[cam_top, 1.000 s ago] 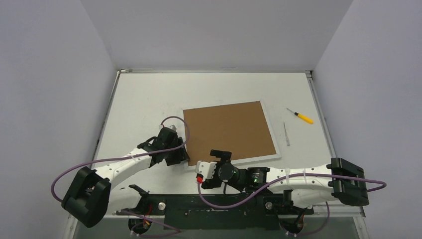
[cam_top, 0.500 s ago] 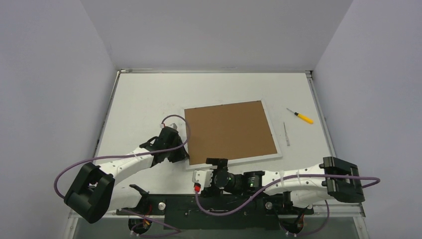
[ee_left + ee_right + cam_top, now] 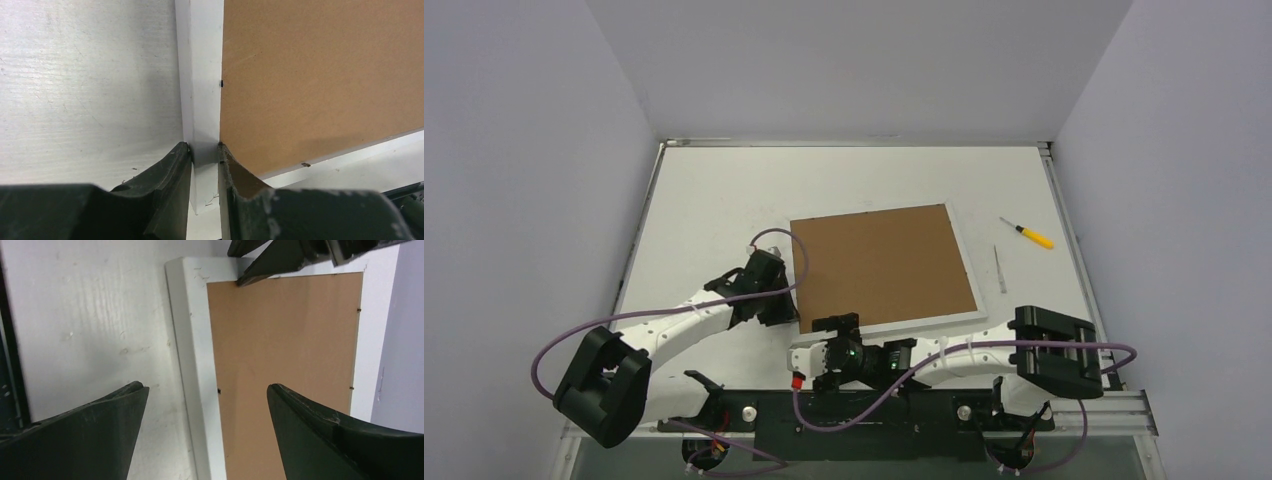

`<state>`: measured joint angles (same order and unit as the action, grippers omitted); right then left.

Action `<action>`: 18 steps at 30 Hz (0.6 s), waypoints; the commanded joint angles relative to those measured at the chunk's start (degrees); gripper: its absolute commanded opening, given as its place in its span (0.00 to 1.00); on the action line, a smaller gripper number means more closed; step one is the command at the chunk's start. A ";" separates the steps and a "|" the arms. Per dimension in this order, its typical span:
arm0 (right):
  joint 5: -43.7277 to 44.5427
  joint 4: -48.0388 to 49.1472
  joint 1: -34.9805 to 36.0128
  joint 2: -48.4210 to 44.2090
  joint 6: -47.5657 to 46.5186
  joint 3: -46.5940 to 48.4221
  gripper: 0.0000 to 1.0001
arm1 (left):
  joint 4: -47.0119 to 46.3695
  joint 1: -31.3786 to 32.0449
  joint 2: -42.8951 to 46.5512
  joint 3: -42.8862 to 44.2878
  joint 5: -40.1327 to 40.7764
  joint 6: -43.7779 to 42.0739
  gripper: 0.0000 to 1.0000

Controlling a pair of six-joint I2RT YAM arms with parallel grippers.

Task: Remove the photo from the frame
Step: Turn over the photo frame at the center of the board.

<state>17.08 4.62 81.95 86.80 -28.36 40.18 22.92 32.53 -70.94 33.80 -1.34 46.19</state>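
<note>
Top external view: frame (image 3: 884, 265) lies back-up at the centre of the table (image 3: 714, 200), brown backing panel uppermost.
Left gripper (image 3: 204, 150): fingers clamped on the frame's left white border, near its near-left corner.
Right gripper (image 3: 207, 390): fingers spread wide, holding nothing, at the frame's near edge.
Screwdriver (image 3: 1032, 235): right of the frame, apart.

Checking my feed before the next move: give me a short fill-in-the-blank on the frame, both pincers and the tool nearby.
The frame lies with its ____ backing board facing up. The left pincer is shut on the frame's ____ border. The right pincer stands ____, holding nothing. The screwdriver has a ____ handle.
Missing: brown; white; open; yellow.
</note>
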 commanded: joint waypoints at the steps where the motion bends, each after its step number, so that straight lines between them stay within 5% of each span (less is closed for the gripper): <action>1: -1.60 2.49 -1.24 4.79 -5.17 4.88 0.94 | -0.04 -0.43 1.48 4.78 -2.34 -1.29 0.00; 18: 13.09 16.79 0.98 17.03 -17.20 3.81 0.94 | -0.21 -6.56 3.05 6.92 -12.32 -3.73 0.00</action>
<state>26.76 19.64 81.89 101.54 -42.59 44.69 25.61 27.51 -70.78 36.01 -8.45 42.76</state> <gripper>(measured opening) 0.942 0.209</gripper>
